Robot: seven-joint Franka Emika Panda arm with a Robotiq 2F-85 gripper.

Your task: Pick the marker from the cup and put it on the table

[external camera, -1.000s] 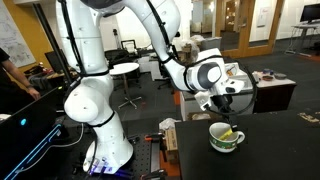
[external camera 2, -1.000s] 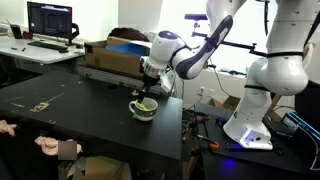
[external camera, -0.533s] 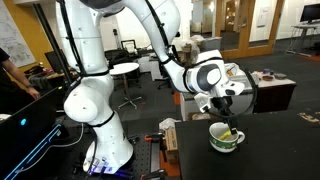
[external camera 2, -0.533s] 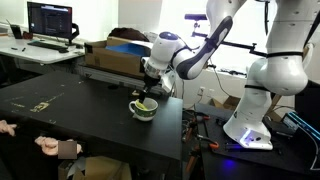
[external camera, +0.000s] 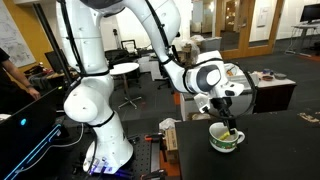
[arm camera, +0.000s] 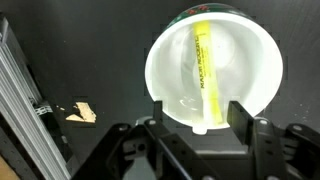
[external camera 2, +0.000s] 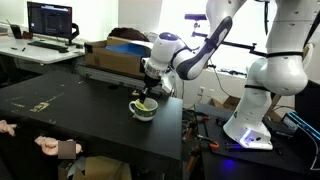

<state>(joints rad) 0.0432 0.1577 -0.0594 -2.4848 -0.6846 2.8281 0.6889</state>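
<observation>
The cup (external camera: 227, 139) is a squat white mug with a dark band, standing on the dark table (external camera: 280, 150). It also shows in the other exterior view (external camera 2: 144, 108) and fills the wrist view (arm camera: 170, 70). The yellow marker (arm camera: 204, 70) lies inside it, leaning across the white bowl; a yellow tip shows in an exterior view (external camera: 231, 133). My gripper (arm camera: 196, 115) is open, directly above the cup, with one finger on each side of the marker's near end. It also shows in both exterior views (external camera: 226, 117) (external camera 2: 147, 93), just over the rim.
A cardboard box with blue contents (external camera 2: 112, 52) stands behind the cup. A monitor (external camera 2: 50, 18) sits on a cluttered desk at the back. A person's hand (external camera 2: 50, 146) rests at the table's near edge. A small tan scrap (arm camera: 80, 112) lies on the table beside the cup.
The gripper has come down slightly toward the cup. The cup and marker have not moved.
</observation>
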